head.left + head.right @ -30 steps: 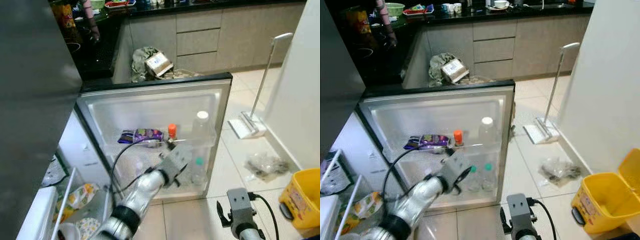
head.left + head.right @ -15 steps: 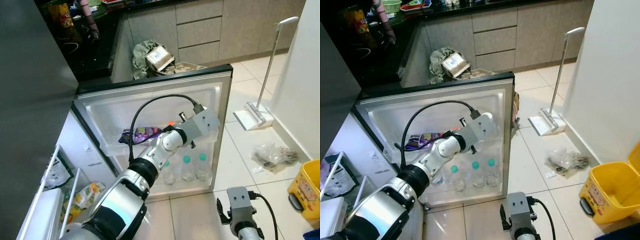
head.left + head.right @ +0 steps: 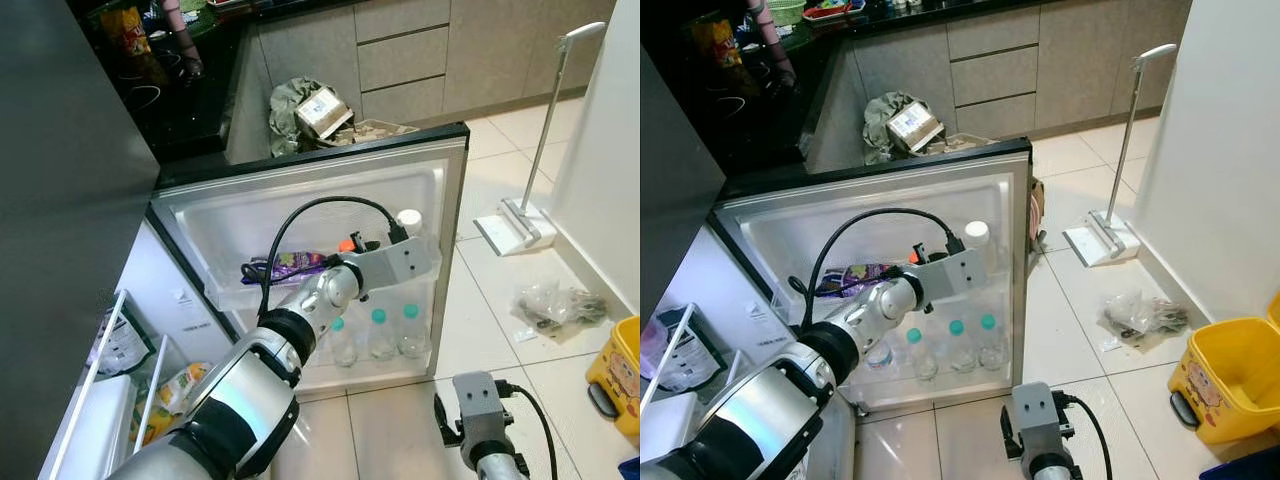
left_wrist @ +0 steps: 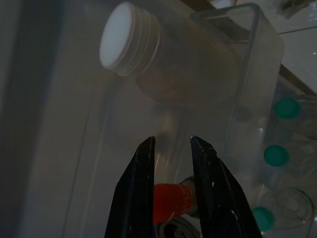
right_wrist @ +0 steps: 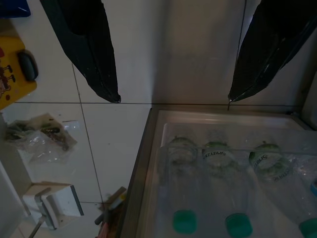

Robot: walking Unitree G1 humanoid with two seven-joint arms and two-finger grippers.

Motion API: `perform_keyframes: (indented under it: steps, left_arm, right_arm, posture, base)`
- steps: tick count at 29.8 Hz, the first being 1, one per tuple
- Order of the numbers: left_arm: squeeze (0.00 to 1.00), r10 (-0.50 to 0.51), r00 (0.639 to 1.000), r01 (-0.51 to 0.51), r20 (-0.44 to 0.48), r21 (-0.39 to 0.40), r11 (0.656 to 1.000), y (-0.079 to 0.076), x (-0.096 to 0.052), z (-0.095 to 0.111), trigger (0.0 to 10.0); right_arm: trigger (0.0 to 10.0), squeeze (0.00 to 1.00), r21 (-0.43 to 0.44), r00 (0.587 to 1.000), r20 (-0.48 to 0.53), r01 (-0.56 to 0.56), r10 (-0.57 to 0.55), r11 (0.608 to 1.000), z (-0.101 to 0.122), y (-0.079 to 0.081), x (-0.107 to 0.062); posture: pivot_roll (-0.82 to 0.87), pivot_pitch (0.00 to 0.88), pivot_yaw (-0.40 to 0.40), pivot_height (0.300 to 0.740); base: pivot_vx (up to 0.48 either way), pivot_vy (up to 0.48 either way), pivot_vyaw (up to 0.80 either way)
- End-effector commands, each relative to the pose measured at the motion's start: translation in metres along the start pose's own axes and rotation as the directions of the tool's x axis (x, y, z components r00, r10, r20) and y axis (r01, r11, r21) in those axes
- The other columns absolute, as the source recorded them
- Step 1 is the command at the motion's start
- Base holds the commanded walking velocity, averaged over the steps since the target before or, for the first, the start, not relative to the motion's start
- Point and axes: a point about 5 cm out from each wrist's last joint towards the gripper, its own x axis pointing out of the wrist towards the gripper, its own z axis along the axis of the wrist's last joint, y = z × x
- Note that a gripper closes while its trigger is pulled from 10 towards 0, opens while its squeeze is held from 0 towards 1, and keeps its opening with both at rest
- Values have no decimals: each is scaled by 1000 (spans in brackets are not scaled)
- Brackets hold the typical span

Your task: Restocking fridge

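The floor (image 3: pixel 500 165) was pale glossy tile. Grey cabinets (image 3: pixel 420 60) with drawers ran along the far wall under a dark counter (image 3: pixel 940 10). A white wall (image 3: pixel 1220 150) stood on the right, a mop (image 3: pixel 535 150) leaning near it. A yellow bin (image 3: pixel 1230 375) sat by a crumpled plastic bag (image 3: pixel 1145 315).

The upper door shelf (image 3: pixel 425 268) carries a white-capped bottle (image 3: pixel 408 226), an orange-capped bottle (image 3: pixel 346 245) and a purple packet (image 3: pixel 280 265); the lower door shelf (image 3: pixel 370 372) holds green-capped water bottles (image 3: pixel 380 333).

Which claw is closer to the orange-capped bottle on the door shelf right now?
Left. The left claw is right at the orange-capped bottle on the upper door shelf; the right claw hangs low over the floor, apart from it.
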Motion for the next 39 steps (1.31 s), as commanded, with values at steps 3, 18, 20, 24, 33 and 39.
perform_keyframes:
  steps: [3,18,20,24,33,39]
  left_arm:
    - [0,28,999,-27,-39,19,999,-3,1,-1,10000]
    - [0,63,996,-58,-69,71,996,-6,3,2,10000]
    - [0,61,996,-55,-71,79,995,-6,3,2,10000]
    - [0,6,998,2,-68,119,993,-6,3,2,10000]
    - [0,-266,961,278,-82,256,926,-2,-1,-4,10000]
    - [0,-311,945,327,-102,284,901,5,-5,-12,10000]
  right_arm:
    - [10000,0,7,1000,12,-8,8,1000,0,7,-2]
    - [10000,0,11,999,35,0,0,1000,-3,8,-10]
    - [10000,0,12,999,35,0,-1,1000,-3,8,-11]
    - [10000,0,14,999,32,-2,2,1000,-4,10,-13]
    - [10000,0,12,1000,30,1,-1,1000,-3,6,-10]
    - [10000,0,6,1000,30,-1,1,1000,-1,4,-8]
  posture:
    - [-220,138,167,740]
    - [-225,207,184,740]
    - [-225,207,184,740]
    - [-221,210,184,740]
    - [-193,202,170,740]
    - [-182,193,159,740]
  base:
    - [0,0,0]
    - [0,0,0]
    - [0,0,0]
    - [0,0,0]
    - [0,0,0]
    - [0,0,0]
